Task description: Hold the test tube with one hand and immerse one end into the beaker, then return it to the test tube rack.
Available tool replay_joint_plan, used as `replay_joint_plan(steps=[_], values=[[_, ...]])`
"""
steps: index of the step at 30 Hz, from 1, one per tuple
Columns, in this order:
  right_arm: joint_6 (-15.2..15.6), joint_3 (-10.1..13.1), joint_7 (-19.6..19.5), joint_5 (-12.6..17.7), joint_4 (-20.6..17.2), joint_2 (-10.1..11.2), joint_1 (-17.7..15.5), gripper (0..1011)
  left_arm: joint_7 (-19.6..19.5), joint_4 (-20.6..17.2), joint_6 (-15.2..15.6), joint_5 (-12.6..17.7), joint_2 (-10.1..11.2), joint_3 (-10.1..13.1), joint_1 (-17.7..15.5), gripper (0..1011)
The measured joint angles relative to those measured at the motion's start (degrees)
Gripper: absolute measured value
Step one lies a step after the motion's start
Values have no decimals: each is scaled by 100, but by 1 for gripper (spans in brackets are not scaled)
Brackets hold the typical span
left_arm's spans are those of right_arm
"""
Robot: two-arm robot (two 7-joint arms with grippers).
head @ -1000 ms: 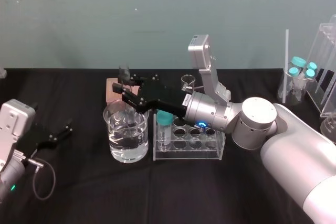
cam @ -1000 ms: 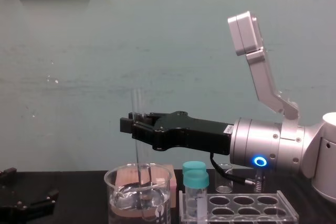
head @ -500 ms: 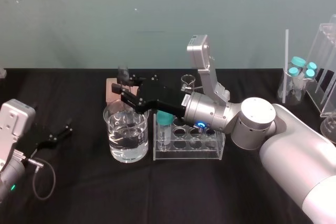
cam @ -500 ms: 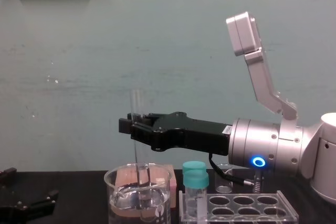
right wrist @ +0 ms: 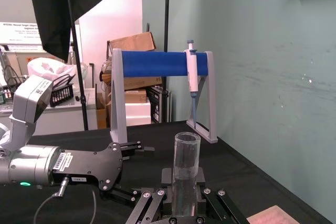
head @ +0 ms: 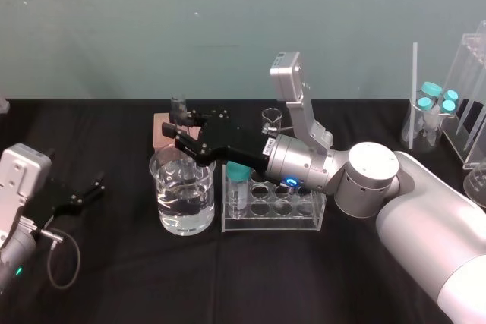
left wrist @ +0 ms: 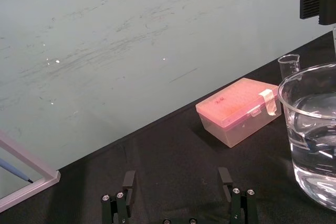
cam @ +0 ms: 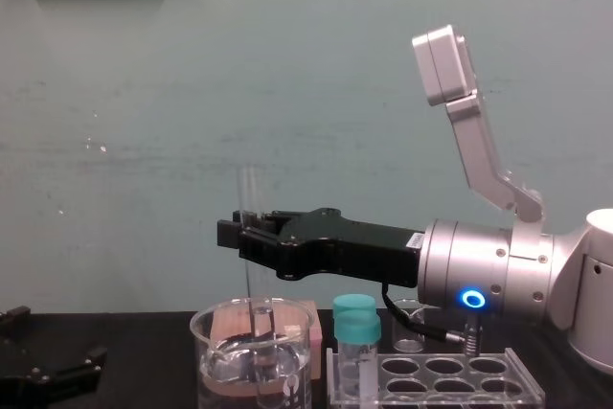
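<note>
Head view: the right gripper (head: pixel 184 133) clamps the test tube (head: pixel 178 104) upright over the beaker (head: pixel 182 202). The left gripper (head: pixel 91 190) is parked well apart.

Chest view: the tube's lower end is inside the beaker.

Left wrist view: the left fingers are spread wide.

Step judged: immersion. The next move calls for a vertical lift, then a transfer to the test tube rack (head: pixel 273 219).

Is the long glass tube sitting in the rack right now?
No, the right hand holds the test tube upright with its lower end inside the beaker, beside the test tube rack.

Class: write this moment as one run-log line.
right gripper: jaws shut on test tube | lower end inside beaker | left gripper: parked, jaws open | test tube rack: awaiting tube
</note>
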Motion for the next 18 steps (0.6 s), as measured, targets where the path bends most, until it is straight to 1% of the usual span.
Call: replay_joint_plan(steps=[18], values=[[-13, 3, 12, 7, 44, -11, 12, 242, 0, 0, 0, 0, 0, 0, 0, 1000]])
